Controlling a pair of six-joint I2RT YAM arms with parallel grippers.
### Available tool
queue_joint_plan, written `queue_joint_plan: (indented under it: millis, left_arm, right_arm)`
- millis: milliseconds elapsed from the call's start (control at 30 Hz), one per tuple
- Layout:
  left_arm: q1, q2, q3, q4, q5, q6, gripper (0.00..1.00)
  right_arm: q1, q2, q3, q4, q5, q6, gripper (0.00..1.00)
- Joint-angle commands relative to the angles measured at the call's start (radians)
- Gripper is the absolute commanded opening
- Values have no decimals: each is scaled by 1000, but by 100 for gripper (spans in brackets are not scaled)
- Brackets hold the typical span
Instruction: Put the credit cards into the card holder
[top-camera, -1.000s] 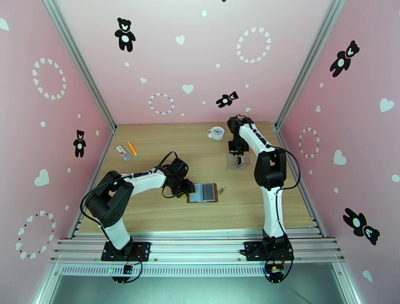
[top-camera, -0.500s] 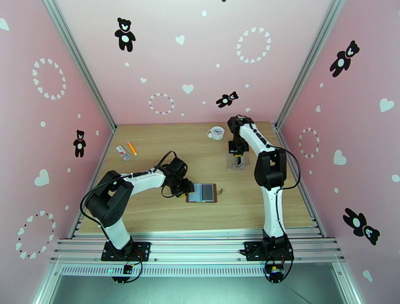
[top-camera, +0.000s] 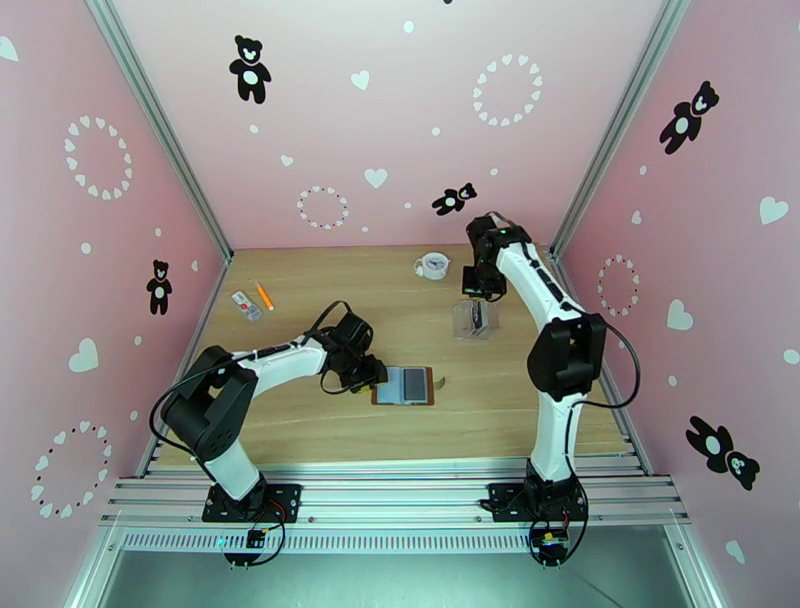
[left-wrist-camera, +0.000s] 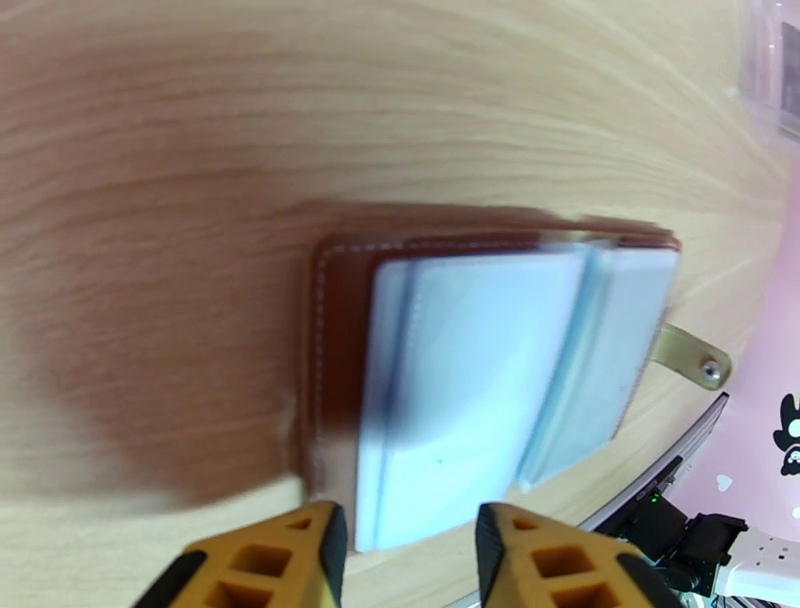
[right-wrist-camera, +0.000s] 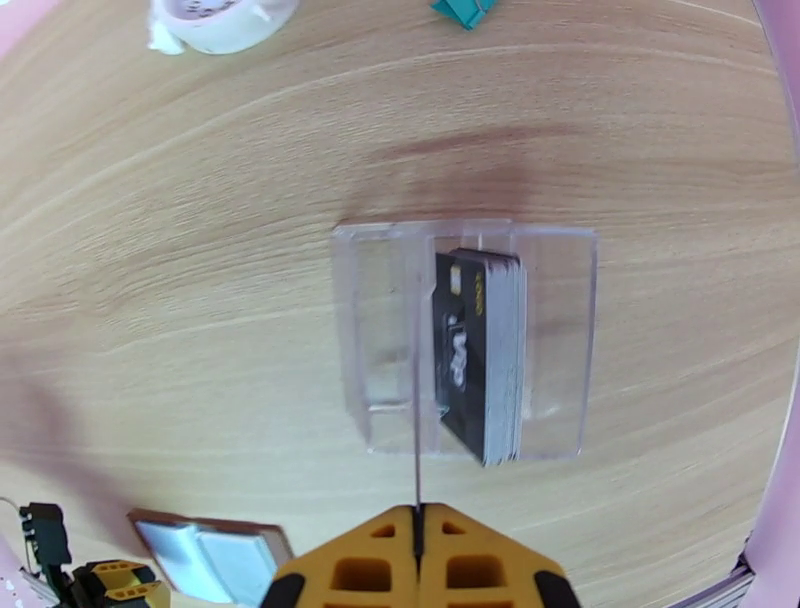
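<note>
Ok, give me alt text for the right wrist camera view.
The shut right gripper pinches what looks like a card seen edge-on, above a clear stand holding upright dark credit cards on a wooden table. A white clock lies beyond.

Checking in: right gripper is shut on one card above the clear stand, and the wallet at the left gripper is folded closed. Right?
Not quite: the card holder lies open, pale sleeves up, strap out sideways, as the left wrist view shows. The right gripper is shut on a credit card seen edge-on above the clear stand.
</note>
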Motion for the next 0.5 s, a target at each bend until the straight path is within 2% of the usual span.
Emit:
queue_joint_plan:
  millis: [0,200,333,467]
  left_arm:
    - [24,-48,-5,-23,-13,9,40]
    - [47,-46,-15,-35,-11,16,37]
    - [47,-24,-21,-19,7,17,34]
    - [47,-1,-22,-4,32,21,30]
  right_arm:
    - [29,-134,-114,54,-129,54,0]
    - [122,-349,-509,303,-357,239,0]
    - [253,-431,-714,456,-380,333,0]
    - [359,-438,-845,589,-401,405,0]
